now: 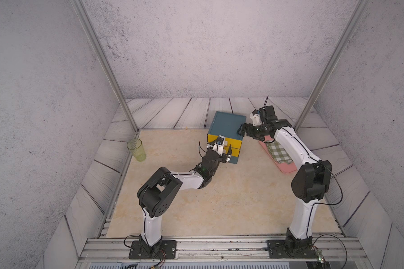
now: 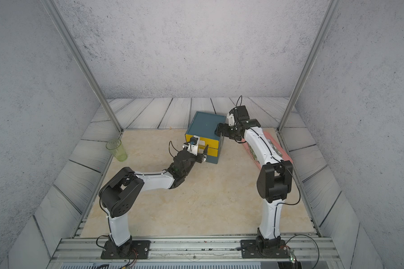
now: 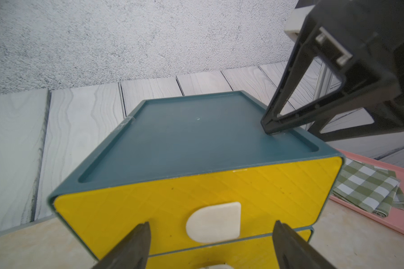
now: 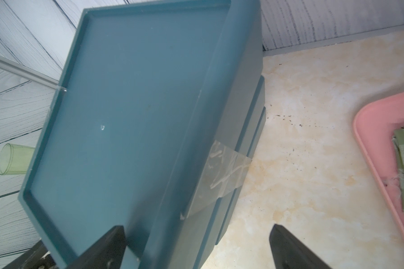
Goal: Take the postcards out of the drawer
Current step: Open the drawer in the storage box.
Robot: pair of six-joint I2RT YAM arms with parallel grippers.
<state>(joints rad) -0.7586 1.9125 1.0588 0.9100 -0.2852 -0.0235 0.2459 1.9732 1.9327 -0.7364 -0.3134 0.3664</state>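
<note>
We see the left gripper (image 3: 211, 235) with jaws apart, flanking the white handle (image 3: 214, 221) of the upper yellow drawer (image 3: 126, 205), low in its wrist frame. The right gripper (image 1: 241, 130) is spread too, one finger on the teal cabinet (image 1: 224, 123), right of centre in a top view. The postcards are hidden from us (both drawers are shut).

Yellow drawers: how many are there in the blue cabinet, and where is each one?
2. The upper yellow drawer sits just under the top of the blue cabinet; the lower yellow drawer is directly below it. Both look shut. I see no others.
</note>
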